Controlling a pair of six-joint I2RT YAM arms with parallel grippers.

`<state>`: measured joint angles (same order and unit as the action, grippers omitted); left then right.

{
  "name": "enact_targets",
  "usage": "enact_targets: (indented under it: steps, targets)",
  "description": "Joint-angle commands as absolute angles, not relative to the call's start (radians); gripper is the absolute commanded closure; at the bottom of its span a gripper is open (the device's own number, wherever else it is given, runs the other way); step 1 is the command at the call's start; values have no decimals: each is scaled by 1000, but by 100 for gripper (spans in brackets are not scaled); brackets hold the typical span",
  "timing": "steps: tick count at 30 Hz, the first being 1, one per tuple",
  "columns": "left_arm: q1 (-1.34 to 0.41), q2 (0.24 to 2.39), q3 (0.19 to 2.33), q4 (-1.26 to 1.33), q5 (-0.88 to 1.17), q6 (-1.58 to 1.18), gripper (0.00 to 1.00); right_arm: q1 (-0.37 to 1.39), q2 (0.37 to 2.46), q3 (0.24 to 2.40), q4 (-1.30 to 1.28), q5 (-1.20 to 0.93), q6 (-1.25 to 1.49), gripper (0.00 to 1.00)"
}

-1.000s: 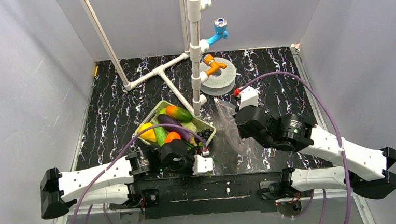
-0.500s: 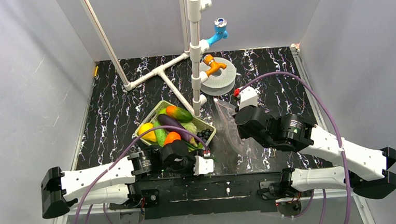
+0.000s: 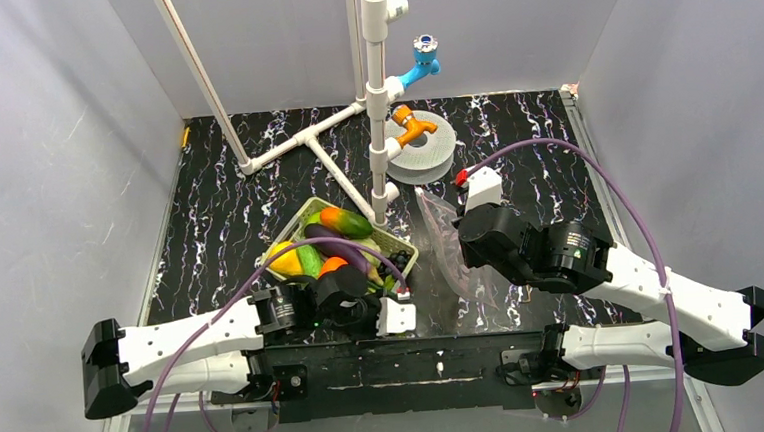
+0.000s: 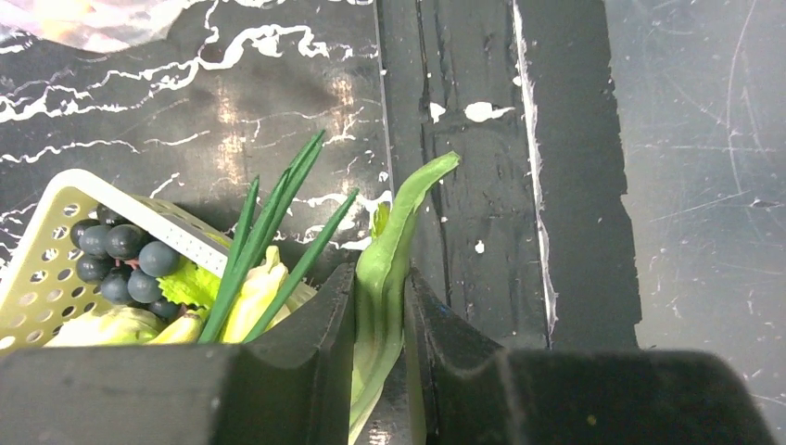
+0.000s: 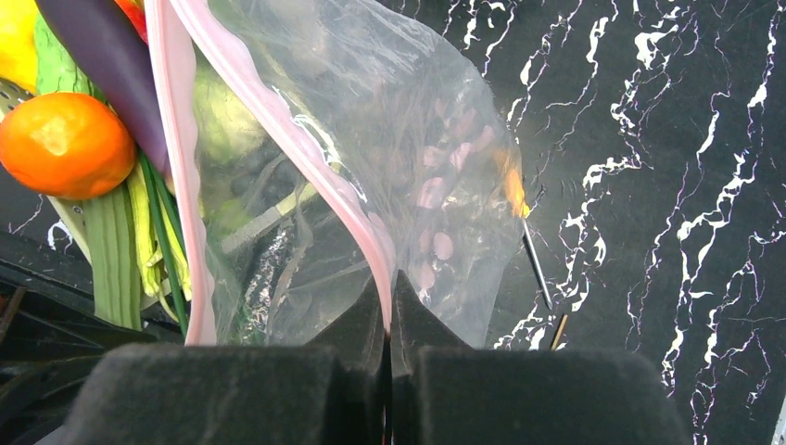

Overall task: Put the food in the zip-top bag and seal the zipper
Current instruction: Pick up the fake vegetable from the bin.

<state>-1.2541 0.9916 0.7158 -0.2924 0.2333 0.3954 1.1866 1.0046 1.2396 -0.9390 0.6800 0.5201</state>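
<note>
Surface: table (image 3: 218,226), black with white veining, being used as the sole support.
Near centre: pale green mesh basket (image 3: 401,243) being carried.
Far centre: white pipe frame (image 3: 284,150) and grey spool (image 3: 437,159) being borne, side by side.

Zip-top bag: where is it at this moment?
Top view: the zip-top bag is right of centre, beside the green basket, its pink zipper pinched by the right gripper.
</note>
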Motion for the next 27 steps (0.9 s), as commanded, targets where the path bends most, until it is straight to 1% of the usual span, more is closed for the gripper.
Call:
enact_targets:
  steps: [1,11,18,27]
  targets:
    - [-1258,931,770,-255,288,351,100,1186,990,1246,-908,689,524,99]
    - [-1258,882,815,-201,275,319,100,1186,996,1260,-905,685,516,99]
    - [-1259,856,885,-154,237,241,100,1186,1004,1269,-905,688,509,99]
    - [-1259,869,1093,-143,162,89,100,1186,1024,1285,-905,677,511,99]
